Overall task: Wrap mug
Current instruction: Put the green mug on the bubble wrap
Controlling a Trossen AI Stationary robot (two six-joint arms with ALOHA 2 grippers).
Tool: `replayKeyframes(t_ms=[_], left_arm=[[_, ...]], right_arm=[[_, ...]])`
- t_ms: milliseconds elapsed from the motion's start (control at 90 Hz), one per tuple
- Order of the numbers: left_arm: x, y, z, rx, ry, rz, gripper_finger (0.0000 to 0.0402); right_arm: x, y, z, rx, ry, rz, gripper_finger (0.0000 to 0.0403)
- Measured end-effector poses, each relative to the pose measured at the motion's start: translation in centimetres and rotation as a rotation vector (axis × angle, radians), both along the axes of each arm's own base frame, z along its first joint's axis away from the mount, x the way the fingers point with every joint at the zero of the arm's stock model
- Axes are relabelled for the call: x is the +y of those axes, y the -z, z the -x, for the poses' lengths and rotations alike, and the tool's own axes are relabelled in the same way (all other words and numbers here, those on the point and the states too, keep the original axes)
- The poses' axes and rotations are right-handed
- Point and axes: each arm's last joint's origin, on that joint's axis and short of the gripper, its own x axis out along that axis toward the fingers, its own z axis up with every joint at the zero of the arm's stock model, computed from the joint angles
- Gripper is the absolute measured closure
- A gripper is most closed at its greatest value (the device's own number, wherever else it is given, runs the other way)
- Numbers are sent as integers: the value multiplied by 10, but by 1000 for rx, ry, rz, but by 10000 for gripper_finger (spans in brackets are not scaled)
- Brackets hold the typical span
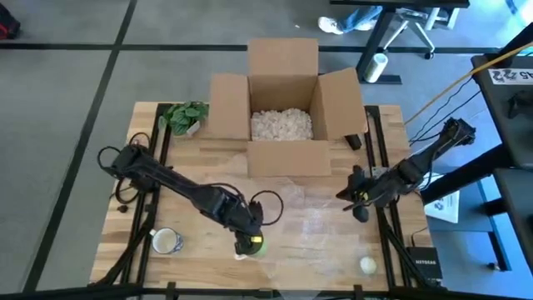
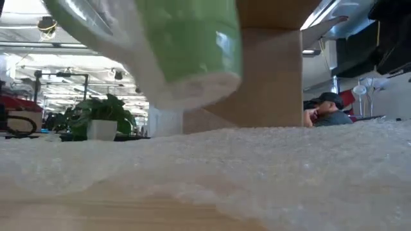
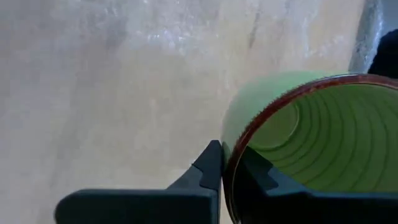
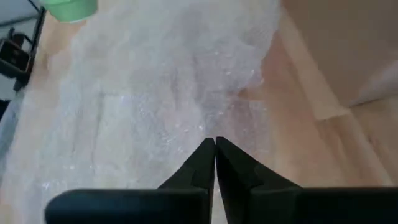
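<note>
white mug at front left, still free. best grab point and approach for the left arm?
Judging from the high view, take the white mug by its rim wall, from straight above: it stands upright with the mouth open, one finger inside and one outside. That is how the left end effector pinches the green mug. I cannot make out its handle.

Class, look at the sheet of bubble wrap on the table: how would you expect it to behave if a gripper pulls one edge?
The bubble wrap is rumpled, not flat, so it is probably floppy and would fold rather than slide whole. It looks thin and see-through, so likely very light. The right gripper, shut just above it, might drag it easily.
</note>
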Motion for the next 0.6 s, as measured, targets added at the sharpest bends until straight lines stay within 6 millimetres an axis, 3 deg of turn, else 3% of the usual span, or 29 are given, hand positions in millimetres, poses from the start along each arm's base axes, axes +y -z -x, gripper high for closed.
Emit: replayKeyframes(t_ms=[211, 411, 600], left_arm=[[8, 13, -15, -32, 34, -57, 401], [29, 11, -24, -86, 46, -210, 401], [48, 13, -31, -82, 64, -225, 401]], right_arm=[[16, -3, -3, 49, -55, -16, 403], [28, 6, -4, 99, -36, -29, 403], [39, 15, -15, 110, -22, -30, 403]])
